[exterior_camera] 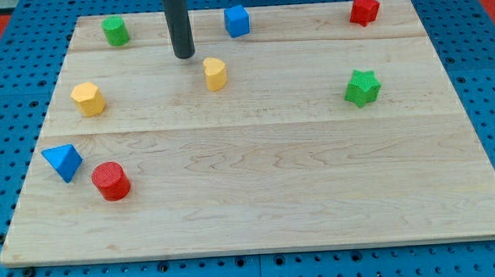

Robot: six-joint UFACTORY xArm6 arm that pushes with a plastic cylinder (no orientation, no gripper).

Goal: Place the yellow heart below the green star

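Note:
The yellow heart lies on the wooden board in the upper middle of the view. The green star lies far to its right, slightly lower. My tip is the lower end of a dark rod that comes down from the view's top. It stands just to the upper left of the yellow heart, with a small gap between them.
A green cylinder sits at the top left, a blue cube at the top middle, a red star at the top right. A yellow hexagon, a blue triangle and a red cylinder lie at the left.

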